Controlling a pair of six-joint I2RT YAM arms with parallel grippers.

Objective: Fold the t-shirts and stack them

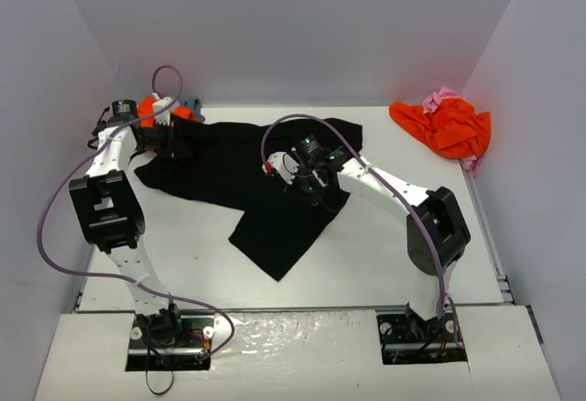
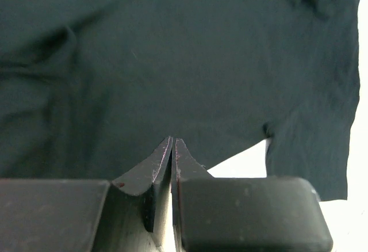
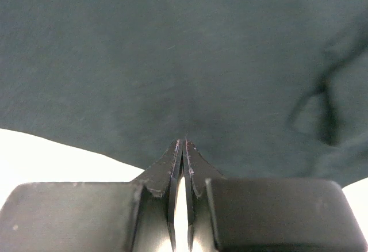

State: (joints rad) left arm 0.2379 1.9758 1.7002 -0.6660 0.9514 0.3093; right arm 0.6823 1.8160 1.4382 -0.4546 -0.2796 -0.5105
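left gripper (image 2: 173, 144) and right gripper (image 3: 184, 144) raised, pinching black t-shirt (image 1: 275, 222)

A white table (image 1: 366, 264) — pale walls (image 1: 275, 26) rising behind it and at both sides.

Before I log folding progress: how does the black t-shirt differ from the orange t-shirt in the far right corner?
The black t-shirt lies spread across the middle of the table; the orange t-shirt sits bunched in a heap. The left gripper and right gripper have their fingers shut on the black t-shirt's edge; no gripper is near the orange t-shirt. Neither is folded yet.
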